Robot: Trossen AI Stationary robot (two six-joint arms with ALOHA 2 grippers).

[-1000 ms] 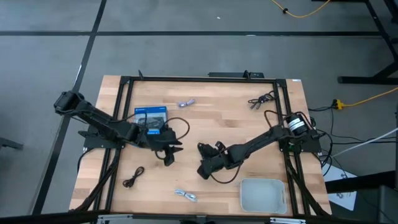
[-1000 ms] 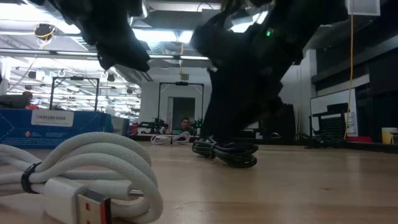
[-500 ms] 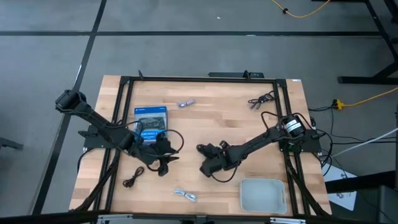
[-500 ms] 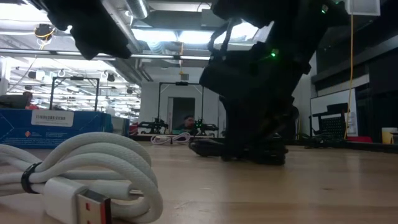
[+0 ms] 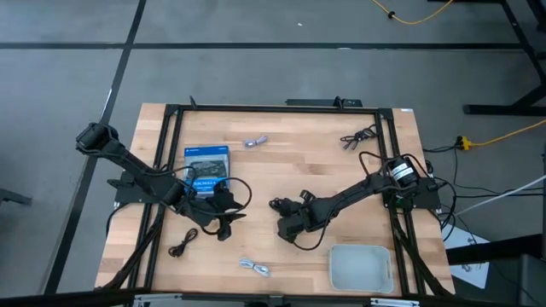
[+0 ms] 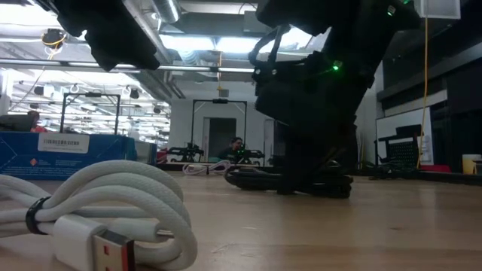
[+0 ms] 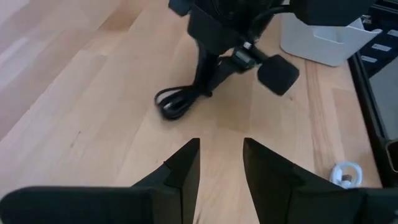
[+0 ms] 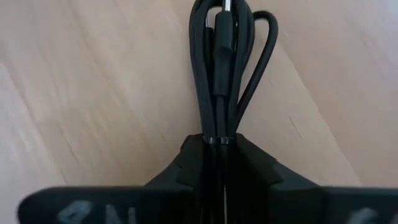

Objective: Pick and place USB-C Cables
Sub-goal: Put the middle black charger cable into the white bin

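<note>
- White cable (image 6: 90,207): nearest the low camera, a thick pale braided cord coiled in loops, bound by a dark band, its USB plug with a red insert facing forward. From above it is the small pale bundle (image 5: 255,268) at the near edge of the table (image 5: 281,166), left of the tray.
- Tray (image 5: 360,266): pale grey, rectangular, at the near right of the table.
- Black cable, near left (image 5: 182,245): a thin loose coil lying on the wood, just near-left of the left gripper.
- Left gripper (image 5: 225,223): over the table's left-centre, near the box; its two dark fingers (image 7: 181,171) stand slightly parted and hold nothing.
- Right gripper (image 5: 282,215): low at the table's centre, fingers (image 8: 193,158) clenched on a black cable (image 8: 219,68).
- Held black cable: thin cord folded into a long narrow bundle, several strands side by side with one loop bulging out and a straight plug along the middle; it lies on the wood, its middle in the gripper. From the low camera it is a flat dark coil (image 6: 260,178) on the tabletop.
- Box (image 5: 207,167): blue, lying flat left of centre, beyond the left gripper.
- Second white cable (image 5: 255,141): small pale bundle, far centre.
- Black cable, far right (image 5: 359,136): loosely tangled dark strands by the far right corner.
</note>
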